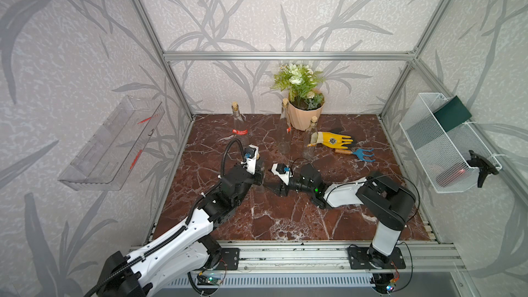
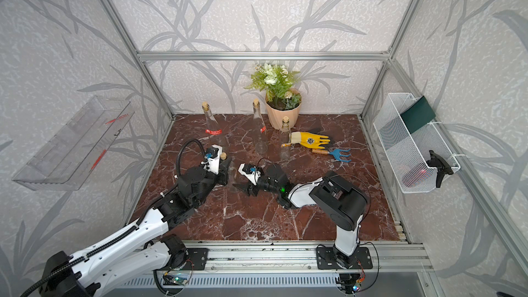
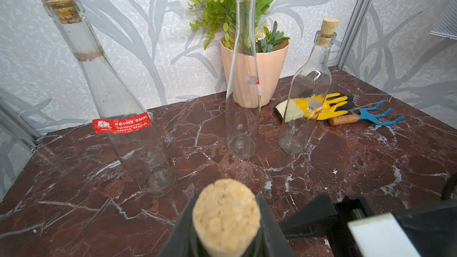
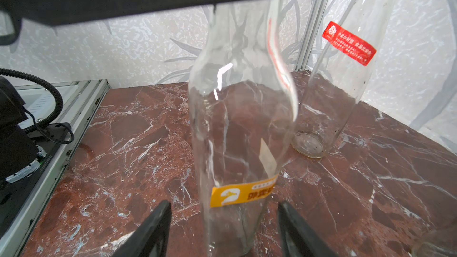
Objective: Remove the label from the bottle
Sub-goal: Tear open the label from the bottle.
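A clear glass bottle stands upright near the middle of the marble table, stopped with a cork. A yellow label wraps its lower body. My left gripper is shut on the bottle's neck just under the cork, as both top views show. My right gripper is open and well above the table. Its fingers flank the bottle with a gap on each side. In a top view it reaches in from the right.
Three more corked bottles stand behind: one with a red label, a tall slim one and a short one. A flower pot, a yellow glove and a blue hand rake lie at the back right. A wire basket hangs on the right wall.
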`<control>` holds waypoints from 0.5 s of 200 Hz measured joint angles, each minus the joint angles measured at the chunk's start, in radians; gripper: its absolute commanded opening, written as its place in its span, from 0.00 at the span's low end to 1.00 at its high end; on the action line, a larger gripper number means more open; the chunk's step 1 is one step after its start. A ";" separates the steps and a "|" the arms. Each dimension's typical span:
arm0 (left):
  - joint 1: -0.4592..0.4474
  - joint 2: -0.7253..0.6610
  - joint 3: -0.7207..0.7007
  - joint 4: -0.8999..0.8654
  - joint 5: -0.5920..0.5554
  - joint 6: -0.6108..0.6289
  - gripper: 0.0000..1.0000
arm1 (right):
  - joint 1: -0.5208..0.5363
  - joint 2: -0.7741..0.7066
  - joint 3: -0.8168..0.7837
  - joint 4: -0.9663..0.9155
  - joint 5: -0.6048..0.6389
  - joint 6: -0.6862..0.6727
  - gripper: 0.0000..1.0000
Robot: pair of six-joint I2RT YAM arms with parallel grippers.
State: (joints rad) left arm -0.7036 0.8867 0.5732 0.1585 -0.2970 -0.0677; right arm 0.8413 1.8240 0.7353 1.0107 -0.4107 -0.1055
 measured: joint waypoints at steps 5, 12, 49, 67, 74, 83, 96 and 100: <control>0.000 0.000 0.000 0.000 0.000 -0.001 0.00 | -0.002 0.003 0.003 0.004 0.000 0.000 0.69; 0.000 0.000 0.000 0.000 0.000 -0.002 0.00 | -0.004 0.006 0.007 0.012 0.000 0.000 0.68; 0.000 0.000 0.000 0.000 0.000 -0.003 0.00 | -0.019 0.010 0.017 0.026 -0.001 0.000 0.68; 0.000 0.000 0.000 0.000 0.000 -0.003 0.00 | -0.030 0.010 0.017 0.031 -0.002 0.001 0.68; 0.000 0.000 0.000 0.000 0.001 -0.003 0.00 | -0.034 0.010 0.017 0.033 -0.001 0.001 0.68; 0.000 0.000 0.000 0.000 0.001 -0.003 0.00 | -0.038 0.010 0.017 0.034 -0.001 0.001 0.67; 0.000 0.000 0.000 0.000 0.001 -0.003 0.00 | -0.043 0.010 0.017 0.035 -0.001 0.002 0.67; 0.000 0.000 0.000 0.000 0.001 -0.003 0.00 | -0.044 0.010 0.017 0.036 -0.002 0.002 0.67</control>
State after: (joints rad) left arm -0.7033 0.8867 0.5732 0.1585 -0.2962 -0.0711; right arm 0.7971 1.8343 0.7521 1.0466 -0.4122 -0.1036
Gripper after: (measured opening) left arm 0.293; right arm 0.675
